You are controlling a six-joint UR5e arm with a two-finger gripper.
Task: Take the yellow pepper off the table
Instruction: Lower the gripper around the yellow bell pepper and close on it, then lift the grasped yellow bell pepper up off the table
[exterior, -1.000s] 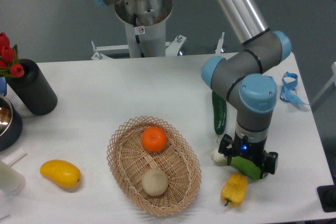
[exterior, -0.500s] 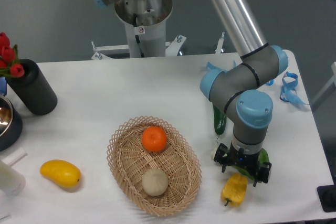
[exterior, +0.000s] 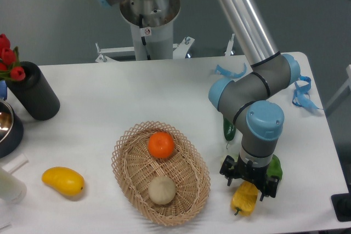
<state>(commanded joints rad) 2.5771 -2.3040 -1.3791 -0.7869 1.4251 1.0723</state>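
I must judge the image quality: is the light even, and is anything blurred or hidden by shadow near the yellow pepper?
Fixed camera view: light is soft and even, with faint shadows and no strong glare on the table. The yellow pepper is sharp, though the end effector covers its top. The basket is also in focus.

arm: silver tube links | light-blue joint caps, grey housings | tool: black

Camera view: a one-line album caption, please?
Robot hand poised over the yellow pepper on the table beside a wicker basket.
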